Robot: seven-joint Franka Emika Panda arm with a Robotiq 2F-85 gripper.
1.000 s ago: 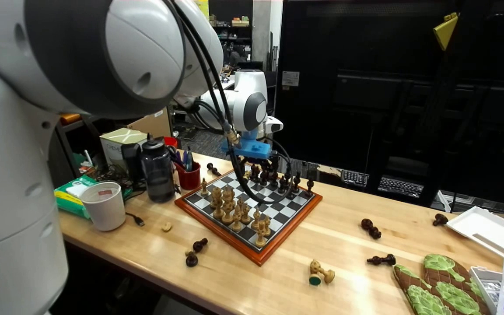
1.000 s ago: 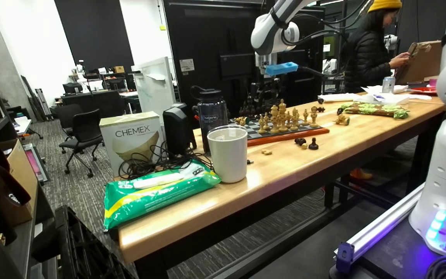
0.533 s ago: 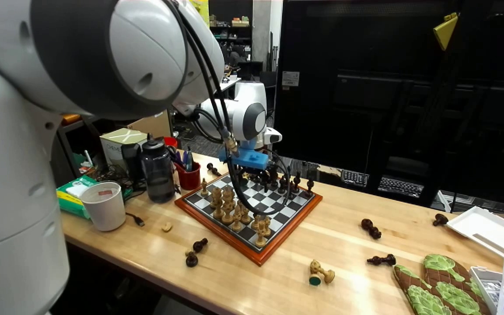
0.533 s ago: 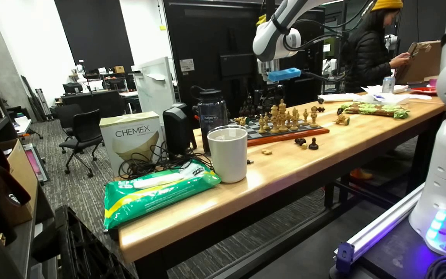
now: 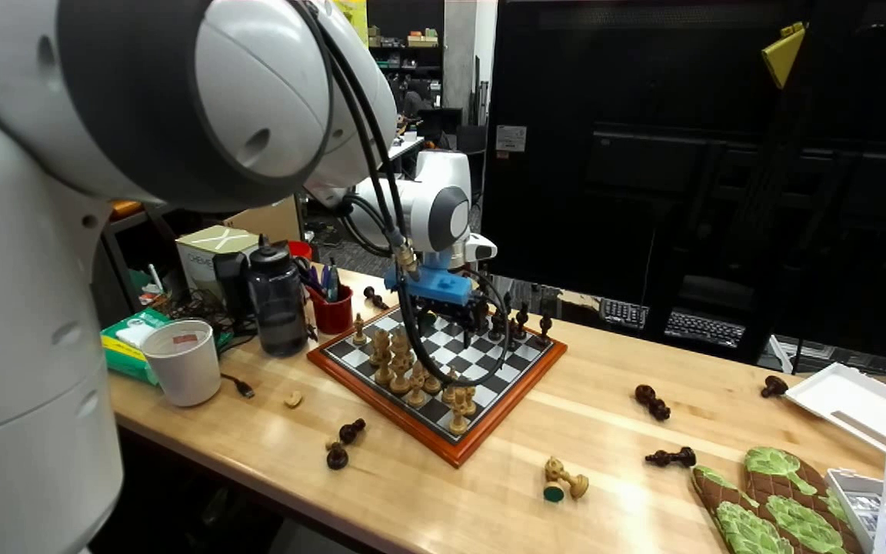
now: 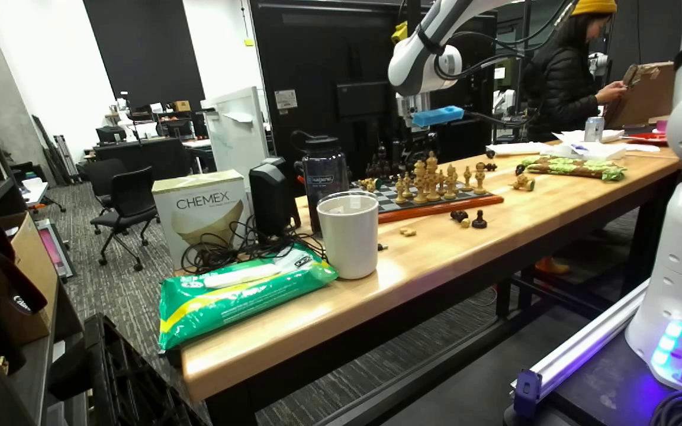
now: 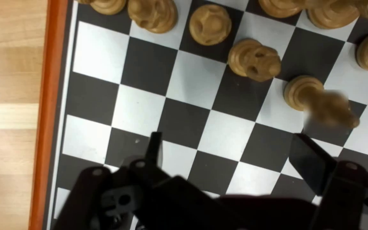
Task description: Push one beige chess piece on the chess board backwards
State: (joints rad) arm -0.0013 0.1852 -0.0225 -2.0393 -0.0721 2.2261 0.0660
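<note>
– Setup?
– Wooden table [image 5: 604, 422], chess board [image 5: 389, 407] on top.
– Gripper [image 7: 227, 140]?
– Over the board, fingers [image 7: 311, 163] wide apart, nothing held.
– Beige chess pieces [image 7: 254, 60]?
– Most upright on the board, ahead of the fingers in wrist view; some lying on the table.

glare on tabletop [image 6: 430, 247], beige piece [image 7: 318, 102] blurred

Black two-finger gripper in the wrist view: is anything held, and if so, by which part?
Nothing is held. The black two-finger gripper stands open, with squares of the dark-and-light checkered chess board showing between its fingertips.
</note>
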